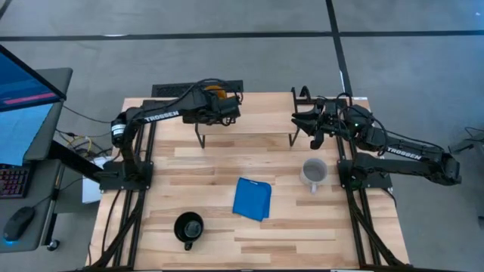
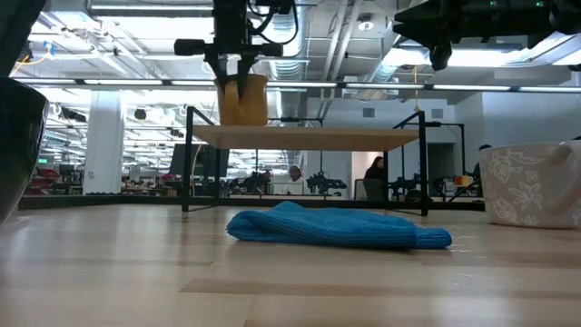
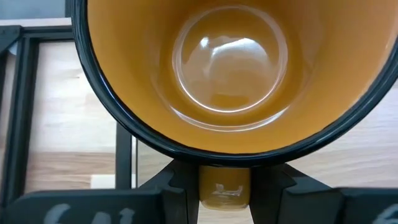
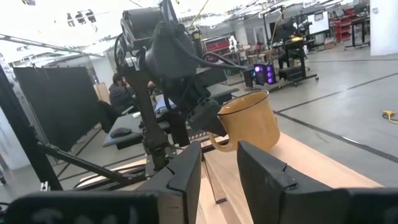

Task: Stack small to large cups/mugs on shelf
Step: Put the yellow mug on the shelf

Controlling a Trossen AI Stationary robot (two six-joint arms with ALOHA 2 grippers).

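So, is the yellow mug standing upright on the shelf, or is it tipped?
Upright. The yellow mug stands on the shelf with its mouth up, and the left hand is shut on its handle side. Inside it looks empty.

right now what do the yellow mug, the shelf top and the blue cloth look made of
Yellow mug: likely glazed ceramic, since its inside is glossy with sharp light reflections and a dark rim. Shelf top: light wood, matte, on thin black metal legs. Blue cloth: soft knitted or terry fabric, slumped and finely textured.
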